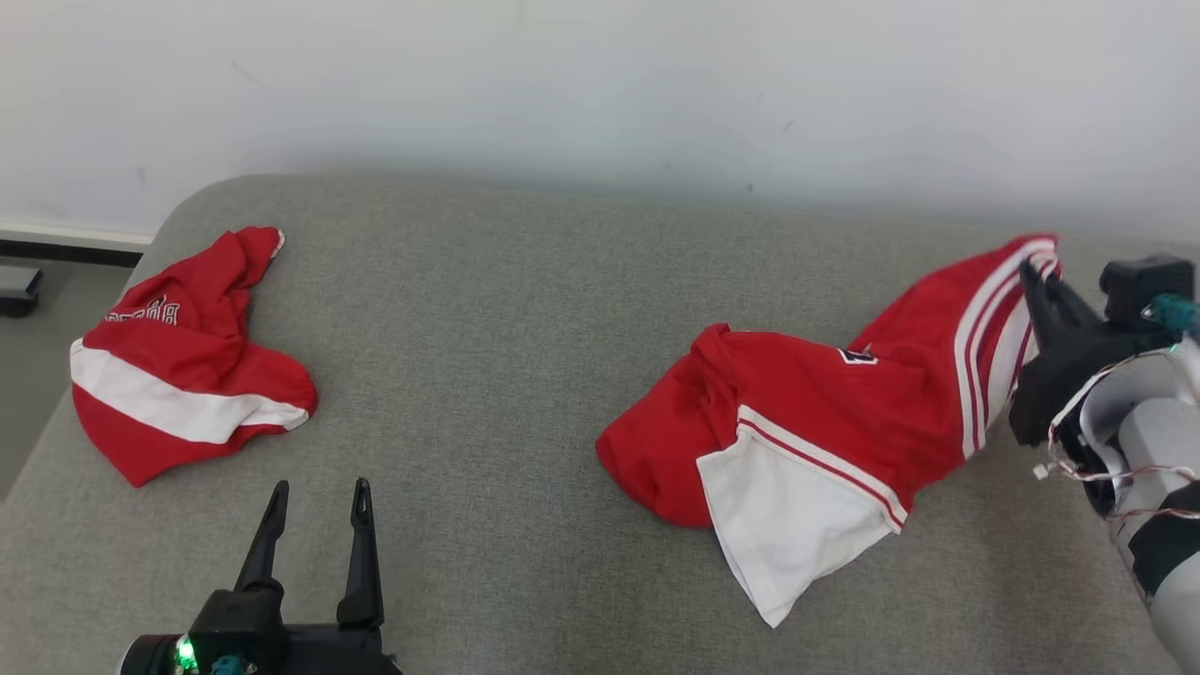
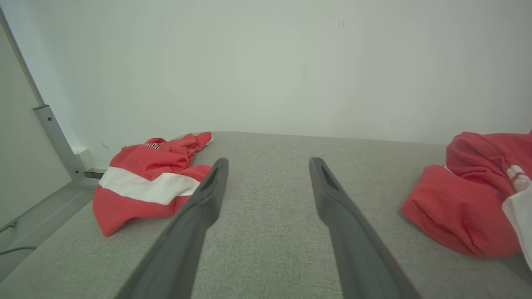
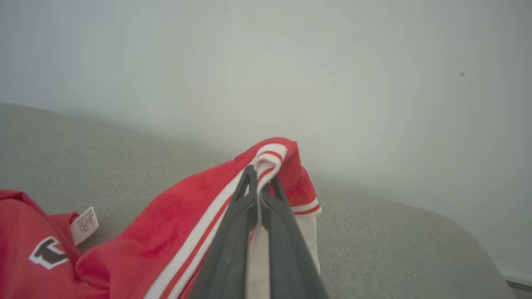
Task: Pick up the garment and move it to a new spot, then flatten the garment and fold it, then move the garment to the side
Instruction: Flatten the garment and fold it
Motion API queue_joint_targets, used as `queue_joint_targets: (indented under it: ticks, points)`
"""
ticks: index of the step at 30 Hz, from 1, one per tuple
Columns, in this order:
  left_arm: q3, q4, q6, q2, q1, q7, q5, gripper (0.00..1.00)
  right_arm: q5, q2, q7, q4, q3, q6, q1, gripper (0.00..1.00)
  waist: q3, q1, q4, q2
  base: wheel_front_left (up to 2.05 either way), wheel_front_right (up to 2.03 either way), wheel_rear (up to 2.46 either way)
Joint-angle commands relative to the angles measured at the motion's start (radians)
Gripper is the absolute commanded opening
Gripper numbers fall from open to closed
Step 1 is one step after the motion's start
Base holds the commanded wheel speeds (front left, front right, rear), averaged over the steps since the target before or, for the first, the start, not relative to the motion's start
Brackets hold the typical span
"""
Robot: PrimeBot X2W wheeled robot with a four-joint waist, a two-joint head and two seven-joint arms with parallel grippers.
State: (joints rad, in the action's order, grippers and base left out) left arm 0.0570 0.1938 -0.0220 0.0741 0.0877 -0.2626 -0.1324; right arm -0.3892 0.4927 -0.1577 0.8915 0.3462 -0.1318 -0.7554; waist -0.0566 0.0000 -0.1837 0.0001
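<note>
Garment point(image 1: 806, 412) is soft, light, limp; I judge the striped hem point(image 1: 980, 347) nearest the wall point(image 1: 600, 84) a sound hold. Right tool point(image 1: 1036, 270) grips it there; left tool point(image 1: 319, 487) stands wide, empty.

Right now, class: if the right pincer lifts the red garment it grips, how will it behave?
Probably floppy: the garment sags in folds from the right pincer. Likely light: one pinched striped edge holds part up.
</note>
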Motion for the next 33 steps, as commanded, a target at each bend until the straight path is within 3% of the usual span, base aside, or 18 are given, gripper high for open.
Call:
queue_joint_targets:
  ticks: [1, 8, 14, 23, 33]
  points:
    - [-0.001, 0.005, 0.001, -0.003, 0.009, -0.003, -0.011, 1.0, -0.007, -0.003, 0.03, 0.025, 0.014, 0.002, -0.001, 1.0, -0.003, 0.0, -0.008, -0.0001, 0.0, 0.0, 0.0]
    - [-0.023, 0.01, 0.009, 0.004, -0.014, -0.004, -0.011, 1.0, 0.01, -0.003, 0.004, 0.075, 0.006, 0.002, -0.009, 1.0, 0.024, 0.0, 0.026, -0.0001, 0.0, 0.0, 0.0]
    - [-0.037, 0.0, 0.009, 0.007, -0.031, -0.004, -0.012, 1.0, -0.002, -0.014, -0.029, 0.046, 0.011, 0.002, 0.022, 1.0, 0.047, 0.0, 0.065, -0.0001, 0.0, 0.0, 0.0]
    - [-0.038, -0.017, 0.009, 0.006, -0.044, -0.004, -0.003, 1.0, -0.007, -0.066, -0.09, -0.183, 0.027, 0.002, 0.19, 1.0, 0.04, 0.0, 0.09, -0.0001, 0.0, 0.0, 0.0]
    - [-0.025, -0.007, -0.001, 0.0, -0.004, -0.003, 0.005, 1.0, 0.027, -0.172, -0.028, -0.394, 0.086, 0.002, 0.444, 1.0, 0.014, 0.0, 0.063, -0.0001, 0.0, 0.0, 0.0]
